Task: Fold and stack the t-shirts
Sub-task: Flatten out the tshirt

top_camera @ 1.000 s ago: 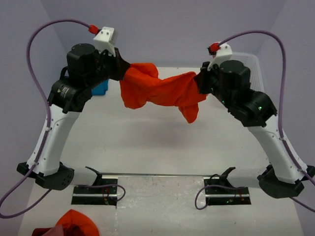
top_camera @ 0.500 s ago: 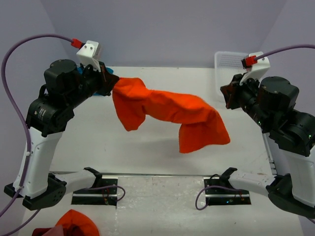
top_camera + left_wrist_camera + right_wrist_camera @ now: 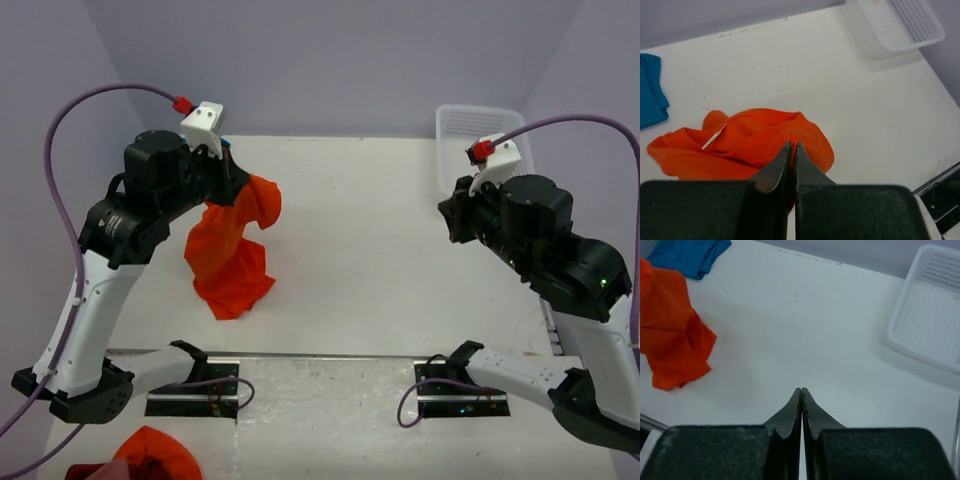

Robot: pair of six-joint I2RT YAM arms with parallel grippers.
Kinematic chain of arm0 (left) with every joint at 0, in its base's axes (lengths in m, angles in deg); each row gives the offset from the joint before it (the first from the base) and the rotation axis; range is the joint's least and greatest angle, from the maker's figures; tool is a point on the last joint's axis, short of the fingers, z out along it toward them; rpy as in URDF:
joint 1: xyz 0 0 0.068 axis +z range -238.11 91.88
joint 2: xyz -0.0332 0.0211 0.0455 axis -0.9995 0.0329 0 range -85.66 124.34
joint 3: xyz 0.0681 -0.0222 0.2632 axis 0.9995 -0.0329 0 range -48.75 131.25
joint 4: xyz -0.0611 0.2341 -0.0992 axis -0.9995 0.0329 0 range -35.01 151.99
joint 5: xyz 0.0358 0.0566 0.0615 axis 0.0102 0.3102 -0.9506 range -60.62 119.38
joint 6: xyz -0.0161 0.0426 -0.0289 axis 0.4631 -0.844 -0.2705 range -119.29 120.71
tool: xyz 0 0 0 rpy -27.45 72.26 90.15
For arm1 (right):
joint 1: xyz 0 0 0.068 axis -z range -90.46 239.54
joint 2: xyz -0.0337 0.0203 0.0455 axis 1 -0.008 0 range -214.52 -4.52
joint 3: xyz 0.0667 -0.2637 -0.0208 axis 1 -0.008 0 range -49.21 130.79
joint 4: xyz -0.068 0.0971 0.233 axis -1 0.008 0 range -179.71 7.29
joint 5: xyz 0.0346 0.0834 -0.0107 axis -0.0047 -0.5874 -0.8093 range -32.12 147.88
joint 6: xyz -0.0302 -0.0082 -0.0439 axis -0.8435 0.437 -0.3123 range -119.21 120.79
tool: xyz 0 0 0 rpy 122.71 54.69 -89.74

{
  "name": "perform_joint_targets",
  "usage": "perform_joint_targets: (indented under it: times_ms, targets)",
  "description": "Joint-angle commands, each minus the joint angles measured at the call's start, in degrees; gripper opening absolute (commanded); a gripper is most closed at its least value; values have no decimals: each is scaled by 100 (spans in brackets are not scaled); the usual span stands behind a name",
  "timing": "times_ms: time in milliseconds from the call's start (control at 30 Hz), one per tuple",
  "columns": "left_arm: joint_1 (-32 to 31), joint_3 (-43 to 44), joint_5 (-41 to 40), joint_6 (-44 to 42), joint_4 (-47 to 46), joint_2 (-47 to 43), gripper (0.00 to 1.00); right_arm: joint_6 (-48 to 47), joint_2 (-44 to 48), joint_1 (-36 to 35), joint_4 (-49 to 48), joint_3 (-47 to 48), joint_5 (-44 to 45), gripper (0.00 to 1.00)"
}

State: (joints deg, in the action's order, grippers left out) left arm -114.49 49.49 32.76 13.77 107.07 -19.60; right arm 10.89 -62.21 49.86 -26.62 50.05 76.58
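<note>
A: Where's the orange t-shirt (image 3: 232,250)?
B: Left of centre in the top view, hanging bunched from the left end effector (image 3: 236,182), which is clenched on its upper edge (white neck label (image 3: 713,137) showing).
A: And the other?
B: The teal t-shirt (image 3: 650,90) lies on the bench (image 3: 380,260), upper left. The right end effector (image 3: 801,391) is clenched on nothing, below the white basket (image 3: 480,125).

Bright orange t-shirt (image 3: 230,255) with white neck label (image 3: 715,137), teal-blue t-shirt (image 3: 690,255), white table (image 3: 380,250), white perforated basket (image 3: 930,310)
</note>
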Motion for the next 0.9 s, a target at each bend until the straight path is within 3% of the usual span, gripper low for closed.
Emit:
perform_joint_targets:
  times_ms: [0,300,633,667,700,733,767,867]
  targets:
    - [18,-428,321,83,-610,442,0,114,-93,4,-429,-161,-314,0]
    - [-61,-402,1006,100,-1322,1057,0,184,12,-5,-631,-741,-358,0]
    - [-870,-946,2218,276,-2560,1926,0,307,12,-5,-579,-865,-288,0]
    - [-878,-947,2481,285,-2579,2058,11,351,4,4,-579,-882,-297,0]
    - [-957,-912,2719,285,-2579,2225,54,378,-5,-4,-596,-943,-305,0]
    - [-1019,-903,2582,302,-2571,2427,69,413,21,4,-674,-1005,-340,0]
    - [-1150,-920,1980,294,-2553,2464,79,465,30,-4,-719,-1119,-401,1]
    - [-1283,-1060,555,293,-2369,2245,95,579,-84,-5,-780,-1425,-674,27]
